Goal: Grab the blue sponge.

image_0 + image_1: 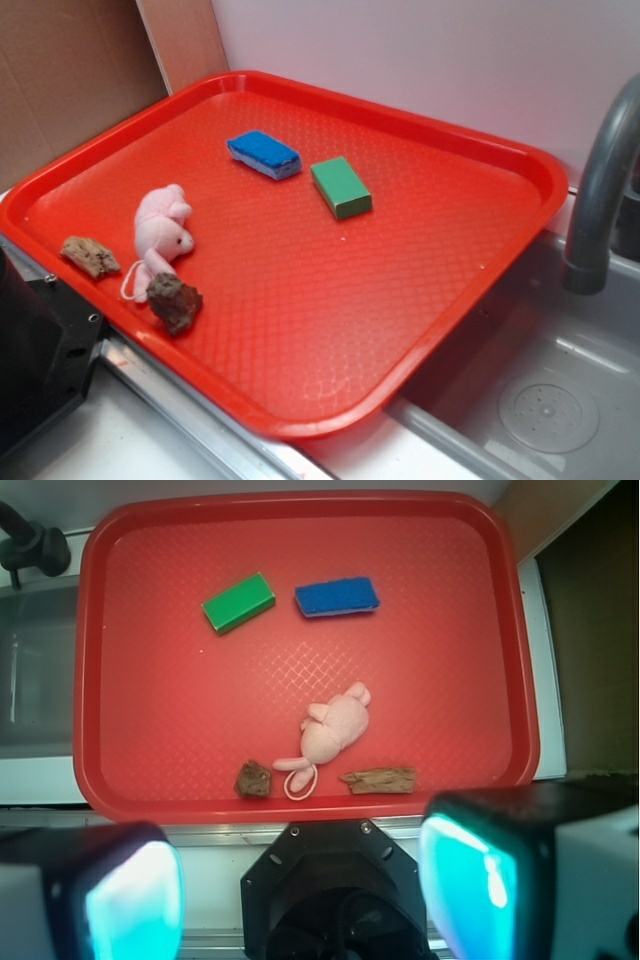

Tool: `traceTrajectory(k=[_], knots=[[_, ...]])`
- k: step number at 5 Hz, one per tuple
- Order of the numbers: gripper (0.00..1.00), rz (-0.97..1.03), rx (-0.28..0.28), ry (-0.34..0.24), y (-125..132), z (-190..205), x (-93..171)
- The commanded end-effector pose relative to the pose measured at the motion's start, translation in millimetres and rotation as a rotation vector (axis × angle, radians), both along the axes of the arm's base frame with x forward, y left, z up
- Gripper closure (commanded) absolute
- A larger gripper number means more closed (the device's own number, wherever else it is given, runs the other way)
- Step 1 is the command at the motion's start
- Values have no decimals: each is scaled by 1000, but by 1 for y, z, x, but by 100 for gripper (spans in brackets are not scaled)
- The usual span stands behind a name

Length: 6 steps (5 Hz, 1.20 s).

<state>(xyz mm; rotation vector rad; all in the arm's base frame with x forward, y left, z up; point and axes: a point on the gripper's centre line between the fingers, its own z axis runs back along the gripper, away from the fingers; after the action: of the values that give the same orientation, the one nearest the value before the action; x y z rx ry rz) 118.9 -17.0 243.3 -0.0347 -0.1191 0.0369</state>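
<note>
Jaws spread wide and empty, the gripper (300, 880) hangs off the tray's (100, 680) near edge, the blue sponge (337, 597) lying untouched beside the green block (239, 603).

tray (520, 160): sponge (264, 154) beside block (341, 187) | plush mouse (164, 229) between two wood pieces | sink (560, 400) adjoining tray

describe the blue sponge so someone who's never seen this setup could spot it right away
Start at the big red tray beside the sink. Toward its far edge, away from the pink plush toy, two small blocks lie side by side without touching. The blue sponge is the bright blue one with rounded corners and a paler bottom layer; its neighbour is a plain green block.
</note>
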Motion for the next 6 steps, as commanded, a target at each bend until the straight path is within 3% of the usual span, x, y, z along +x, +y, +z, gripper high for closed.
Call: traceTrajectory(k=[1, 2, 3, 4, 5, 6], knots=[[0, 0, 0, 0, 0, 0, 0], [0, 247, -52, -84, 25, -38, 47], [0, 505, -145, -37, 23, -60, 88], [0, 752, -112, -99, 32, -87, 126], [0, 1001, -46, -52, 40, -134, 152], [0, 1249, 28, -55, 51, -160, 164]])
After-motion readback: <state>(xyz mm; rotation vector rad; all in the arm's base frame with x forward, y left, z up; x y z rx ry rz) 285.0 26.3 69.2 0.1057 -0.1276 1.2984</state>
